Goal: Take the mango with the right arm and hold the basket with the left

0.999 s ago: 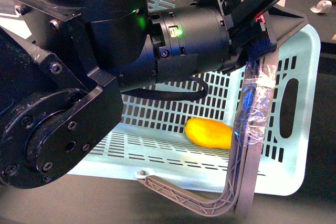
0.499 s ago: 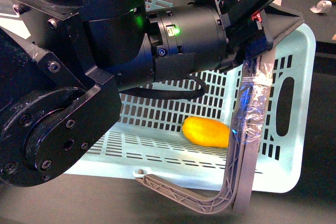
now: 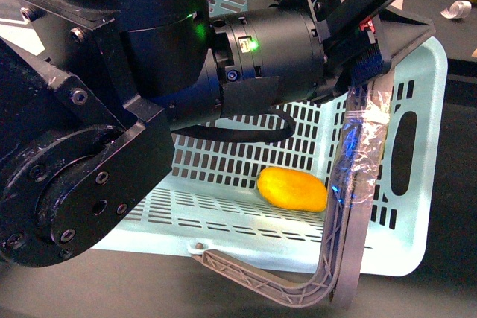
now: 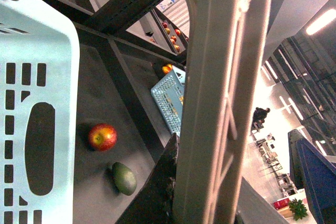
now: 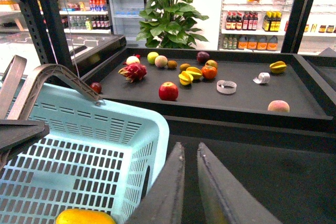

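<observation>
Inside basket (image 3: 436, 184): mango (image 3: 292, 188) lying on the slotted floor, at 9 o'clock of taped handle (image 3: 358, 161)
Left claw (image 3: 369, 57): 1 o'clock in front view, clenched on the top of the taped handle
Right claw (image 5: 190, 148): fingers nearly together, grasping nothing, just outside the basket rim
Table (image 5: 247, 103): red apple (image 5: 168, 91), star fruit (image 5: 277, 66), tape roll (image 5: 226, 86)
</observation>
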`<state>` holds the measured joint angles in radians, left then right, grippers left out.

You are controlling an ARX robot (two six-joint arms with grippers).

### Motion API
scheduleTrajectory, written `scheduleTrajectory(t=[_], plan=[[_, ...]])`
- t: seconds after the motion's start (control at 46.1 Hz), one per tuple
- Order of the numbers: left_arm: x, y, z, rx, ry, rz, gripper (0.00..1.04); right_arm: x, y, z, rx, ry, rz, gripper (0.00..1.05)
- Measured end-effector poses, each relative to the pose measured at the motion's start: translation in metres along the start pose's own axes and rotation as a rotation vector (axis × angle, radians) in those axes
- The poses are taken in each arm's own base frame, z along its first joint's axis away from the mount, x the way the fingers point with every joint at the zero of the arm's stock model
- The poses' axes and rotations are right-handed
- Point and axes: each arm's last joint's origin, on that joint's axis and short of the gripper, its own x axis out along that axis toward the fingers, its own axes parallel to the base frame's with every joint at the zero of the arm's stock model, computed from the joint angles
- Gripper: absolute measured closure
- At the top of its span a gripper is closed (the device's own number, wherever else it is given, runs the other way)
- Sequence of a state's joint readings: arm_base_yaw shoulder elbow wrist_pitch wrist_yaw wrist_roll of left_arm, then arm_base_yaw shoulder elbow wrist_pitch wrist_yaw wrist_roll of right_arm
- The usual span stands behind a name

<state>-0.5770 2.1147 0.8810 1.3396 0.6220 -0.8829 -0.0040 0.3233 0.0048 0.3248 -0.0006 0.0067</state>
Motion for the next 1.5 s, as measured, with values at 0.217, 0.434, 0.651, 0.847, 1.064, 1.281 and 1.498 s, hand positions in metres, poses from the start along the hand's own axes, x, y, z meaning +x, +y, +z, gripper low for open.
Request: scheduleTrajectory(t=[0.217,0.434,0.651,0.847,1.064,1.281,1.498], plan=[[0.000,0.000,0.000,0.002,0.000,0.000,0.95,-0.005,0.000,0.000,-0.004,-0.002,0.000,1.03],[0.000,0.000,0.000,0.001,0.000,0.000,0.95,-0.008,0.000,0.000,-0.004,-0.002,0.000,1.03],[0.000,0.000,0.000,0.000,0.000,0.000,0.95,-0.019,0.000,-0.003,-0.005,0.013,0.001,1.03],[0.000,0.000,0.000,0.001,-0.001,0.001,0.95,-0.020,0.000,-0.003,-0.005,0.005,0.001,1.03],[0.000,0.000,0.000,0.000,-0.001,0.001,0.95,-0.020,0.000,-0.003,-0.005,0.004,0.001,1.03],[0.000,0.000,0.000,-0.001,-0.001,0.001,0.95,-0.020,0.000,-0.003,-0.005,0.004,0.001,1.03],[0.000,0.000,0.000,-0.001,-0.001,0.001,0.95,-0.020,0.000,-0.003,-0.006,0.004,0.001,0.77]])
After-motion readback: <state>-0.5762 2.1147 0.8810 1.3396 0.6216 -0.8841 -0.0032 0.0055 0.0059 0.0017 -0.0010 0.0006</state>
